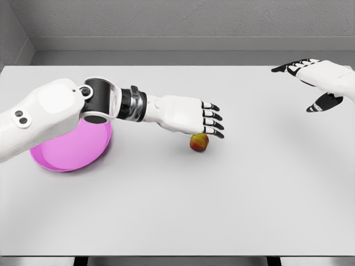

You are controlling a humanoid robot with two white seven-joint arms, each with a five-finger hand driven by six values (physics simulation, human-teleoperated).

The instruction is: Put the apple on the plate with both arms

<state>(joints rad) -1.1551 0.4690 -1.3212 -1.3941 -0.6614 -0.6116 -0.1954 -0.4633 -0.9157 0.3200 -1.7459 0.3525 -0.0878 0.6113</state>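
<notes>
Head view: the apple is seen resting on the grey worktop, near the middle of the picture and well apart from the pink plate, which lies at the left and is partly covered by the left arm. The left hand is stretched over the fruit, its fingers extended and not closed around anything; the fingertips are placed just above and behind the apple, and whether they touch it cannot be told from this angle. The right hand is held high at the far right edge, well away from both apple and plate, its fingers spread and nothing gripped in them.

The task is judged to be at an early stage. No grasp is made on the apple, it is not lifted, and nothing is seen on the visible part of the plate. Left to be done, as far as can be judged: the apple is to be taken up, carried leftward across the worktop and set down on the plate, with the left hand alone doing the work.
</notes>
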